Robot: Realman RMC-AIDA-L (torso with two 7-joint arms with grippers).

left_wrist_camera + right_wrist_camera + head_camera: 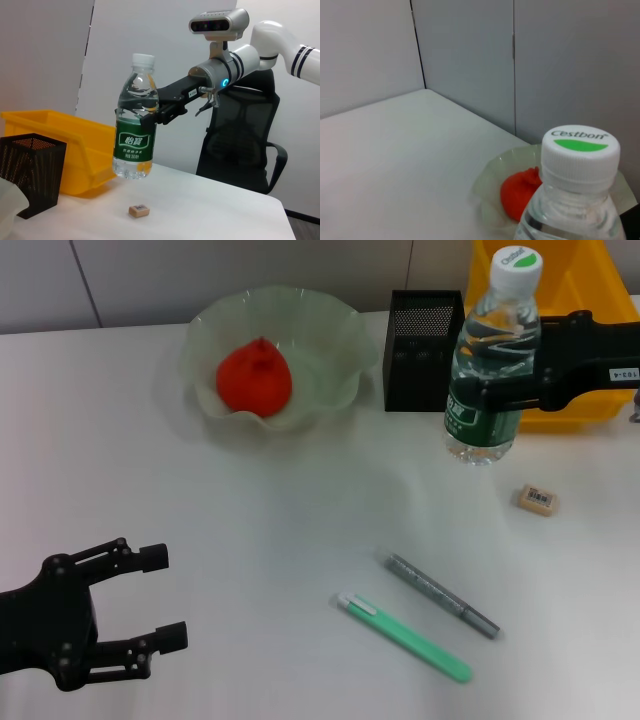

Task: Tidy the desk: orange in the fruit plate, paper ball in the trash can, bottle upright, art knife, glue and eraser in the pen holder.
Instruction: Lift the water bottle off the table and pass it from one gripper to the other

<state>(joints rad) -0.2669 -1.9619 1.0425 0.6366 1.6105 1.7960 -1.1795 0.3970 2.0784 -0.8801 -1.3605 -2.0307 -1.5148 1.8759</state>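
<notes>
Both hands: right hand [497, 390] clamps upright bottle [492, 360] beside pen holder [422, 337]; left hand [160, 598] open.

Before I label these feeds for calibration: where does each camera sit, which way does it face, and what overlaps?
Head view: above the desk, looking down; left tool open at lower left, right tool gripping the bottle.
Left wrist view: low, facing across the desk at the bottle, eraser, right arm.
Right wrist view: behind the bottle cap, facing the orange in the fruit plate; no own fingers shown.
Shared: all show the bottle.
</notes>
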